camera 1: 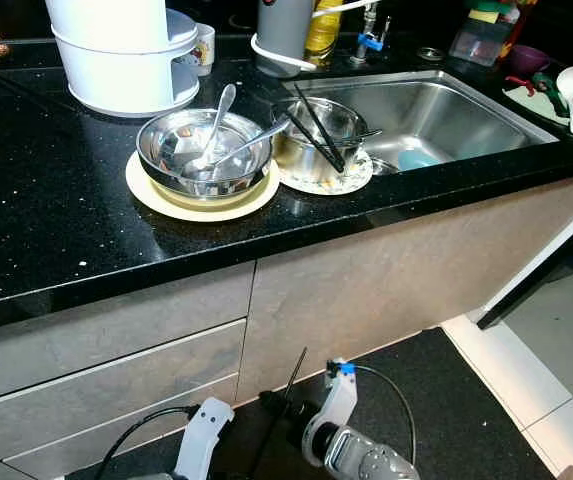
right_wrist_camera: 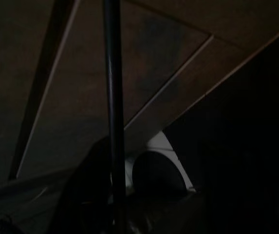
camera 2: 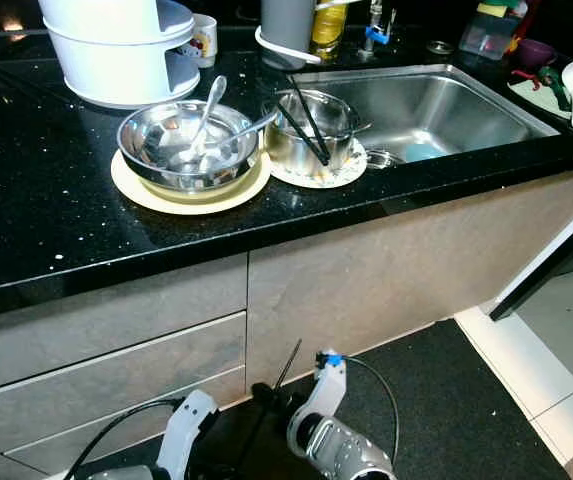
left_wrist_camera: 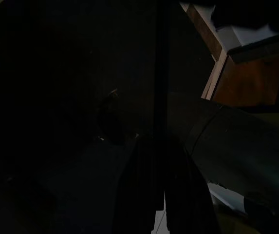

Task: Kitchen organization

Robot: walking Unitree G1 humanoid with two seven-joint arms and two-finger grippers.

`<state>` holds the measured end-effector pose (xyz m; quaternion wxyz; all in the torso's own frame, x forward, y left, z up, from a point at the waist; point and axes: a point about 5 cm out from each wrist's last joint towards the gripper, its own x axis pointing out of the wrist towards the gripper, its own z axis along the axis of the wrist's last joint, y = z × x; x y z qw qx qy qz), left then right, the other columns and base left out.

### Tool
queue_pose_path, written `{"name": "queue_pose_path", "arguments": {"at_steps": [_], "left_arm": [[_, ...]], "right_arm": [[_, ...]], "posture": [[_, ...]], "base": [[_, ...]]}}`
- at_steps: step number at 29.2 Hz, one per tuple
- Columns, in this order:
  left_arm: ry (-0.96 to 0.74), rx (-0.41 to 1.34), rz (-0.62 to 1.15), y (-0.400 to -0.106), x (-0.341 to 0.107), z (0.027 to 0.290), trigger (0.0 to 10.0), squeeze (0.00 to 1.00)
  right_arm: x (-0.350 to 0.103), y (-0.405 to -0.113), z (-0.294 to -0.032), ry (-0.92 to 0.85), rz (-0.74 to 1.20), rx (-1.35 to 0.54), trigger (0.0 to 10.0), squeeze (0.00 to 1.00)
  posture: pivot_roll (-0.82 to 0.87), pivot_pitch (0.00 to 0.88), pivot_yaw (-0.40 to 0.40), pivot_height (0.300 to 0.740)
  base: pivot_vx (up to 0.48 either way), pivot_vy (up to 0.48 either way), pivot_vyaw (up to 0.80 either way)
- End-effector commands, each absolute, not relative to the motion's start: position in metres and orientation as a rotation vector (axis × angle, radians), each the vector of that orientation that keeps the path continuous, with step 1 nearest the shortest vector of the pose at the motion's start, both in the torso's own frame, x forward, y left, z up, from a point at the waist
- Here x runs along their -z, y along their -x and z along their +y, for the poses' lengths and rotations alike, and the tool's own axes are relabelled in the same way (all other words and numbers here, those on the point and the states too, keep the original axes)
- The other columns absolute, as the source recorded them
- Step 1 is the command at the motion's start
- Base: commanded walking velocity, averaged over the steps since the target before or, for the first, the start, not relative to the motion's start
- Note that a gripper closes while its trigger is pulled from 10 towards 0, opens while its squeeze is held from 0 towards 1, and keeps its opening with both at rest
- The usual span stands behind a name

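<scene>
Left eye view: both arms hanging low by the drawers; right gripper (camera 1: pixel 284 408) and left gripper (left_wrist_camera: pixel 161 146) each showing a thin dark stick, jaw state can't tell. Steel bowl (camera 1: pixel 203 152) with spoons sitting on a cream plate (camera 1: pixel 202 200), pot with chopsticks (camera 1: pixel 318 128) just right, sink (camera 1: pixel 436 115) beyond. No legible labels.

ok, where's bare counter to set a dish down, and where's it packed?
Free: the black counter left and in front of the steel bowl on its cream plate, and the front strip along the sink. Packed: the bowl, the small pot with chopsticks and the white appliance behind; also the back edge by the faucet.
</scene>
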<state>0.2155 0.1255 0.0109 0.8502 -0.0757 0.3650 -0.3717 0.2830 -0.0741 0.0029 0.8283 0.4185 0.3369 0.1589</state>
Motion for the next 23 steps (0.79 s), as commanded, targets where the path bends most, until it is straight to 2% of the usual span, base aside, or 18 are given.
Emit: {"name": "queue_pose_path", "arguments": {"at_steps": [1,2,4,23], "left_arm": [[0.149,0.804,0.799,-0.2088,-0.0078,0.1250,0.0,0.00],[0.149,0.806,0.801,-0.2084,-0.0079,0.1251,0.0,0.00],[0.148,0.808,0.803,-0.2079,-0.0079,0.1251,0.0,0.00],[0.154,0.839,0.819,-0.2084,-0.0081,0.1222,0.0,0.00]], "right_arm": [[0.0021,-0.2790,-0.0729,-0.909,0.736,-0.313,1.8,0.00],[0.0016,-0.2796,-0.0729,-0.910,0.734,-0.313,0.2,0.00],[0.0010,-0.2804,-0.0729,-0.913,0.728,-0.309,0.0,0.00],[-0.0001,-0.2834,-0.0738,-0.961,0.703,-0.289,0.0,0.00]], "posture": [[-0.05,0.205,-0.115,0.740],[-0.05,0.205,-0.115,0.740],[-0.05,0.205,-0.115,0.740],[-0.05,0.208,-0.108,0.740]], "base": [[0.000,0.000,0.00],[0.000,0.000,0.00],[0.000,0.000,0.00],[0.000,0.000,0.00]]}}
